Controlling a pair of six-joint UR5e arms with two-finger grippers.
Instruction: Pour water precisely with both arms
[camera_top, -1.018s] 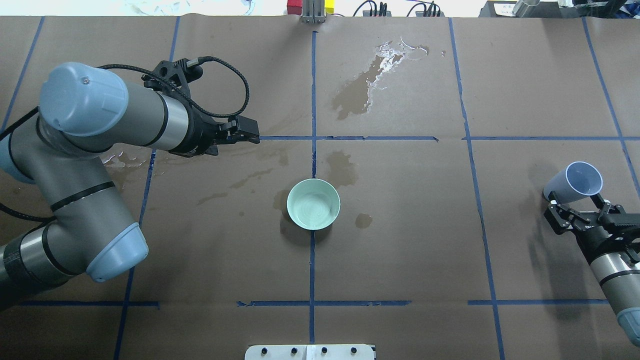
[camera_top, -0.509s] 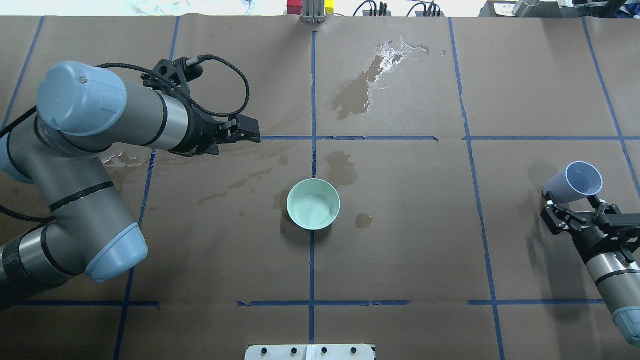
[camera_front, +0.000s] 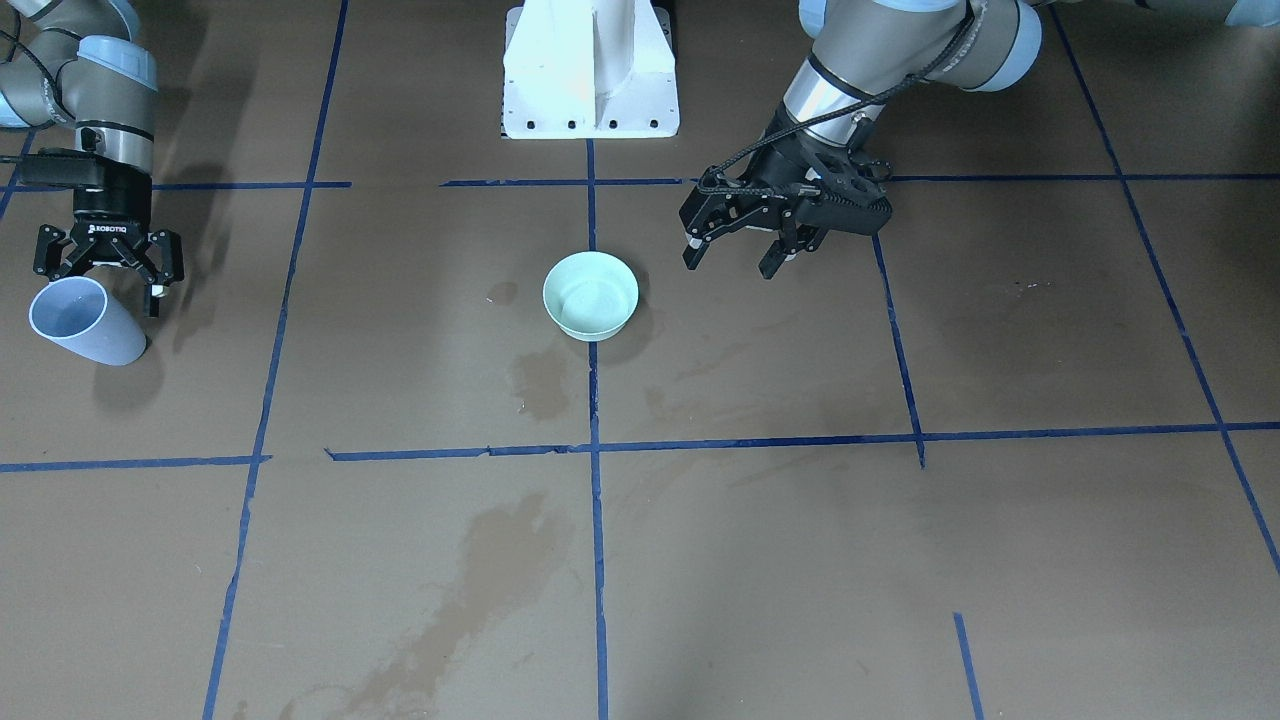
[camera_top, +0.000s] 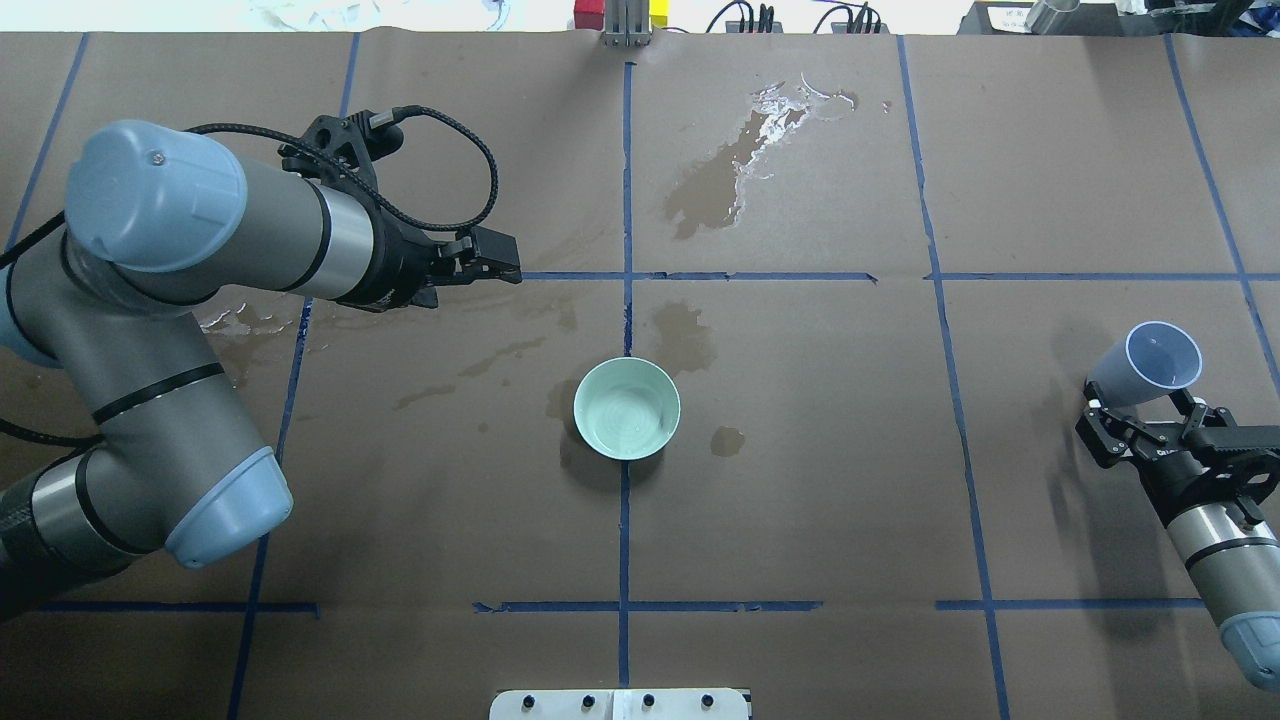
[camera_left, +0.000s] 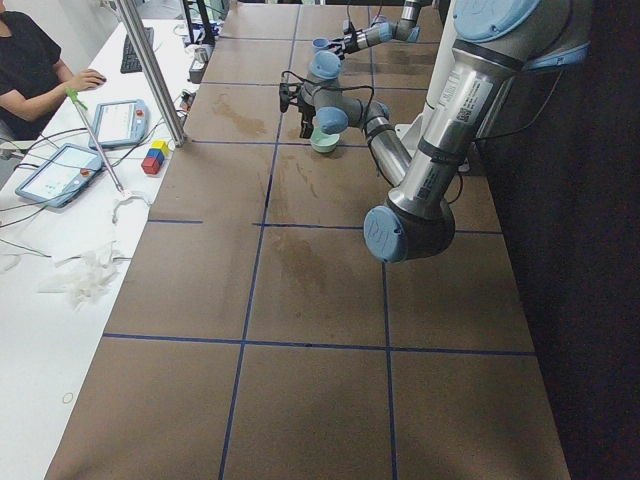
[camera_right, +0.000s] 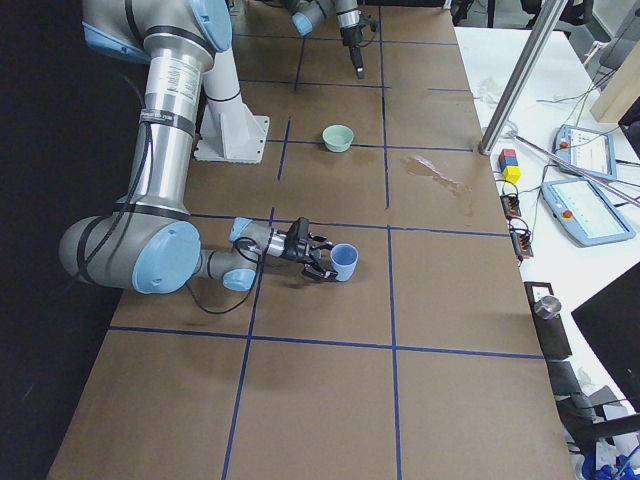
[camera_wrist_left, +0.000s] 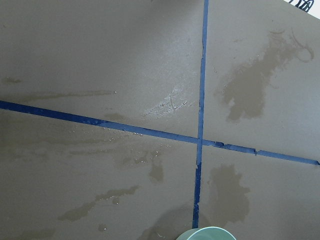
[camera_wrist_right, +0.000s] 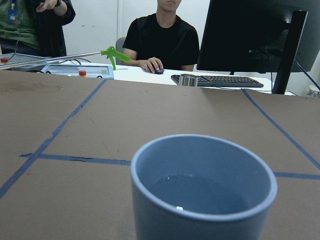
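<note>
Brown paper table (camera_front: 800, 560), wet spots (camera_top: 715, 185) on it. My right gripper (camera_front: 100, 280) is wide open, the blue cup (camera_front: 90, 325) just in front, not held. My left gripper (camera_front: 732, 262) is open, empty, near the bowl (camera_front: 590, 295). The water (camera_wrist_right: 200, 192) sits in the cup; a crooked grab could spill it

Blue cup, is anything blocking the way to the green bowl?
Nothing visible. Between the pale blue plastic cup and the pale green round bowl lie only brown paper, blue tape lines and damp stains.
</note>
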